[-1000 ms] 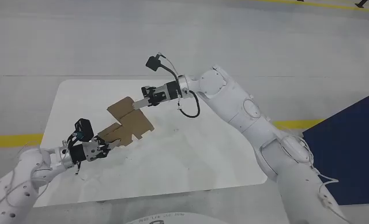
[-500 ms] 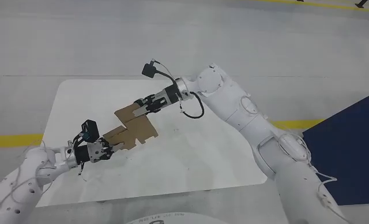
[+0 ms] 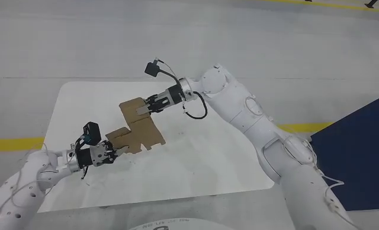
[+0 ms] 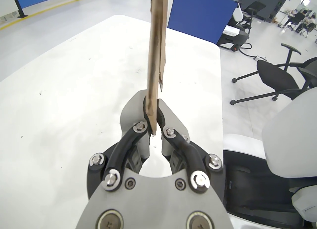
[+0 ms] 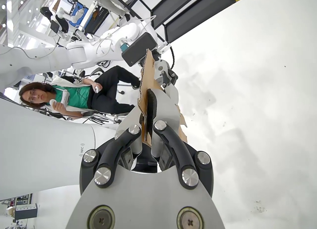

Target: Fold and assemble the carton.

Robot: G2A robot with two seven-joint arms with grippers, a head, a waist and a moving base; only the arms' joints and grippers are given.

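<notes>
Carton (image 3: 139, 126), flattened, spans over the bench (image 3: 201, 165) from left claw (image 3: 116, 152) near the front-left corner to right claw (image 3: 143, 109); both clenched on it.

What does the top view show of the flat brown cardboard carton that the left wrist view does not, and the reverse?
Top view: the flat brown cardboard carton's notched outline, with the right gripper gripping its far end. Left wrist view: the cardboard edge-on, pinched between black pads. Both: the left gripper holding the carton over the white table.
</notes>
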